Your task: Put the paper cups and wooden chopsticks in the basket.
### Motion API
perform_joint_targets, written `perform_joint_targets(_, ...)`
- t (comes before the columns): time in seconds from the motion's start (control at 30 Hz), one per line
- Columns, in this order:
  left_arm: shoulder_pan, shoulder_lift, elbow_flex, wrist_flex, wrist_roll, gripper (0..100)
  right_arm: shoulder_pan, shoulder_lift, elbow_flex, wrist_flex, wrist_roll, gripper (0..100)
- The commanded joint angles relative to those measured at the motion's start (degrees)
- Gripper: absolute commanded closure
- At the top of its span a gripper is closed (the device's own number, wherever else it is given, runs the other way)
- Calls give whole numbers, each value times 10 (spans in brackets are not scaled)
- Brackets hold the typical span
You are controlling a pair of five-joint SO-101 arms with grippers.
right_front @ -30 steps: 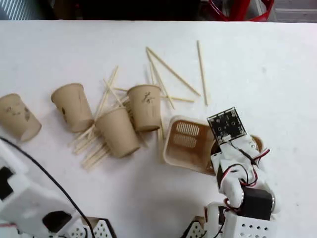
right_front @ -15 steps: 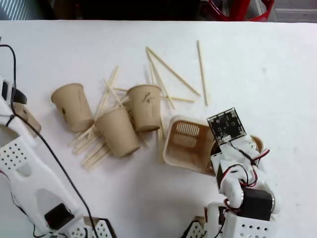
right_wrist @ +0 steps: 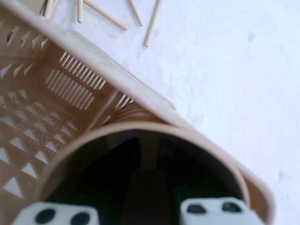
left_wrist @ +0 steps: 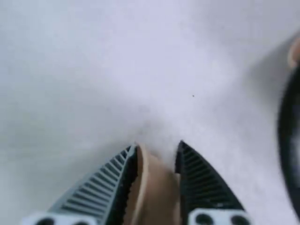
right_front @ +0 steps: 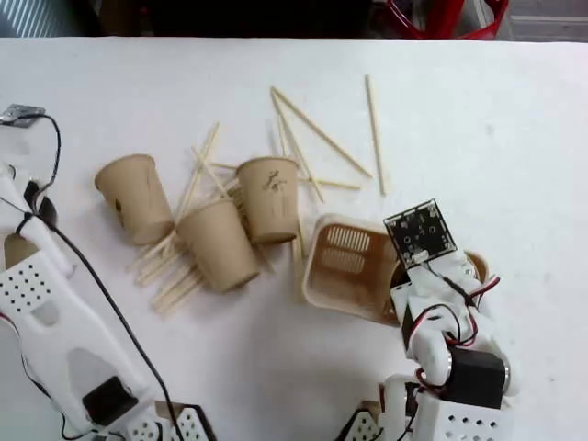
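The left end effector (left_wrist: 157, 146) is clamping its two dark, ribbed jaws nearly together on the thin wall of a tan paper cup (left_wrist: 154, 192), holding it over the smooth white desk (right_front: 478, 119) at the far left side. The right end effector (right_wrist: 147, 143) is sitting in the round mouth of a second paper cup (right_wrist: 154, 127). Its jaws are appearing to pinch a narrow tan strip of that cup's wall, though the inside is dark. This cup is resting at the right-hand end of the basket (right_wrist: 101, 58), and it is not possible to tell whether it is inside the rim or just outside it. The basket is a pale beige plastic box with slotted and latticed walls, standing open-topped near the desk's middle. Three more paper cups (right_front: 220, 243) are lying on their sides to its left. They are lying among a loose scatter of thin, pale wooden chopsticks (right_front: 322, 133) that is fanning out behind the basket.
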Motion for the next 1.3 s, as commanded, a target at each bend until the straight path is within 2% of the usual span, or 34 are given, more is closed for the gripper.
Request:
perform_joint_targets(0.0,2,-81,1,4,-7,947,5,1,25,-8,4,925)
perform_joint_targets(0.1,3,-129,1,4,-6,976,7,1,25,-8,4,925)
perform_joint_targets(0.27,5,-241,1,4,43,977,9,1,29,-9,4,925)
perform_joint_targets(0.4,23,-367,3,4,94,977,64,1,20,-8,4,925)
perform_joint_targets(0.53,91,-530,6,5,164,977,166,0,-9,8,4,925)
perform_joint_targets(0.63,182,-659,33,5,193,978,230,0,-18,7,4,925)
perform_joint_targets(0.73,285,-753,141,4,195,978,182,1,-21,-10,4,926)
perform_joint_targets(0.83,335,-807,280,-3,214,977,103,6,-38,-11,4,926)
perform_joint_targets(0.93,349,-835,389,-24,220,977,51,7,-76,-11,9,936)
perform_joint_targets(1.07,342,-864,459,-46,218,977,22,7,-135,-8,10,961)
perform_joint_targets(1.27,343,-876,488,-47,218,977,19,7,-193,-15,10,820)
